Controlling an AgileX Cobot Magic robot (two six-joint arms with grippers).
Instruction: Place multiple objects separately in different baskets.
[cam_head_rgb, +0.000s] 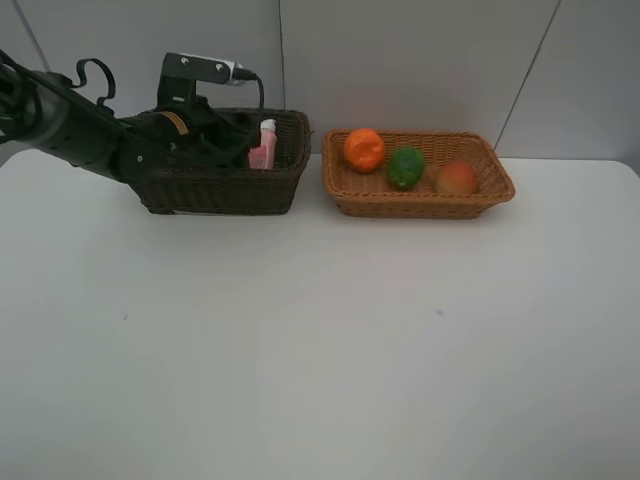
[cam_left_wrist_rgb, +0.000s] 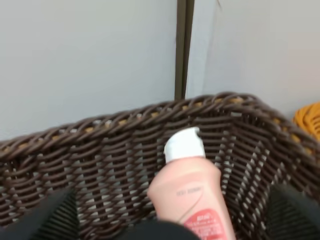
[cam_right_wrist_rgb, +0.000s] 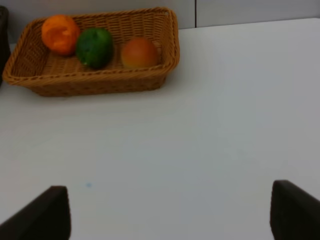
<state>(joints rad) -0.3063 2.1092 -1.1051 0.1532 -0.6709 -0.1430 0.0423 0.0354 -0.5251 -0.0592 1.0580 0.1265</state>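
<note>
The white counter (cam_head_rgb: 320, 350) fills most of the high view, bare in front, with both baskets lined up along its far edge by the grey wall. On the left sits the dark-brown basket (cam_head_rgb: 225, 190), deep-walled, and the black left arm (cam_head_rgb: 90, 135) leans in over its rim from the left side. Just beside it, not quite touching, sits the light orange-tan basket (cam_head_rgb: 420, 195), shallower.

Into the tan basket: three fruits in a row. The orange tangerine (cam_head_rgb: 364, 149) is at the end nearest the dark basket, the green lime-like fruit (cam_head_rgb: 405, 167) sits in the middle just beside it, and the red-orange round fruit (cam_head_rgb: 456, 179) lies at the far right end.

Over in the dark basket, the small pink bottle (cam_head_rgb: 263, 146) stands upright with its white cap on top, near the right wall. The left end effector (cam_left_wrist_rgb: 170, 220) sits down inside that basket, its two dark fingers (cam_left_wrist_rgb: 52, 217) spread wide, one on either side of a black object, with the pink bottle beyond it. Nothing is gripped there.

The right end effector (cam_right_wrist_rgb: 170, 215) hangs above bare counter, well apart from the tan basket, fingers (cam_right_wrist_rgb: 42, 212) spread and empty.
</note>
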